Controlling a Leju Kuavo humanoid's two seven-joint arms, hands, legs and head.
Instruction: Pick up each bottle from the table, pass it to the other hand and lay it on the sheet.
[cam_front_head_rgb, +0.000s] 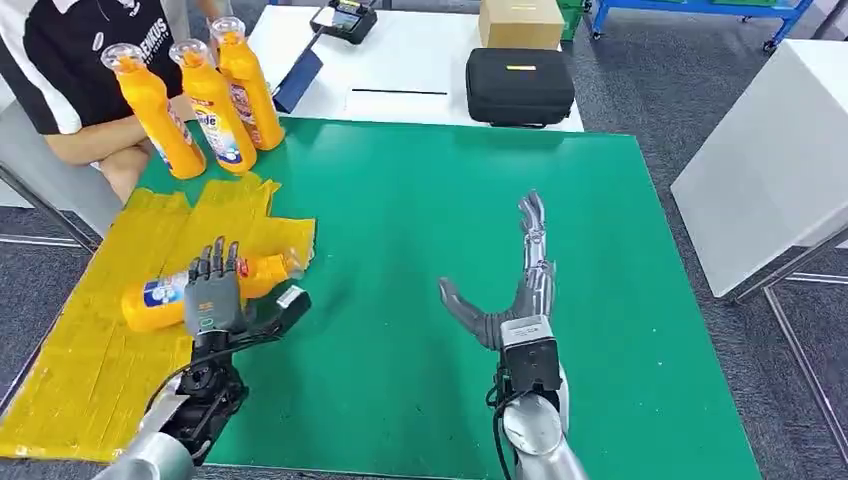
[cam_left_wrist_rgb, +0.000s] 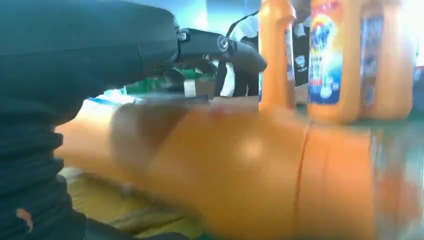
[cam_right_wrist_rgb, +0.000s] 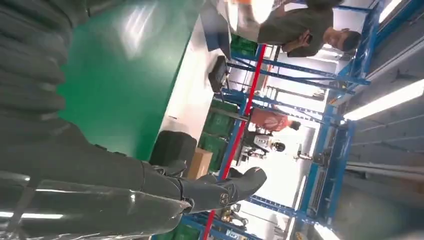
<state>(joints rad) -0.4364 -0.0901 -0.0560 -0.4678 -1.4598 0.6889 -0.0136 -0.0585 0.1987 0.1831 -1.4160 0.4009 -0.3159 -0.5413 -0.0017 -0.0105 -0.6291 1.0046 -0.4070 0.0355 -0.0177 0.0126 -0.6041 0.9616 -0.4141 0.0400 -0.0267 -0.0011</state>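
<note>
Four orange bottles in the head view: three upright bottles (cam_front_head_rgb: 205, 100) at the far left corner of the green surface (cam_front_head_rgb: 420, 230), one lying bottle (cam_front_head_rgb: 160, 298) on the yellow sheet (cam_front_head_rgb: 90, 330). Left hand (cam_front_head_rgb: 215, 295) over that lying bottle, fingers spread; grip not clear. Right hand (cam_front_head_rgb: 505, 295) wide, holding nothing, with open green room around. Probably smooth, stiff plastic, slippery; best taken round the waist.

Left wrist view: blurred lying bottle (cam_left_wrist_rgb: 240, 170) close against the hand (cam_left_wrist_rgb: 75, 75).

Right wrist view: right hand's fingers (cam_right_wrist_rgb: 225, 192) extended, nothing held.
</note>
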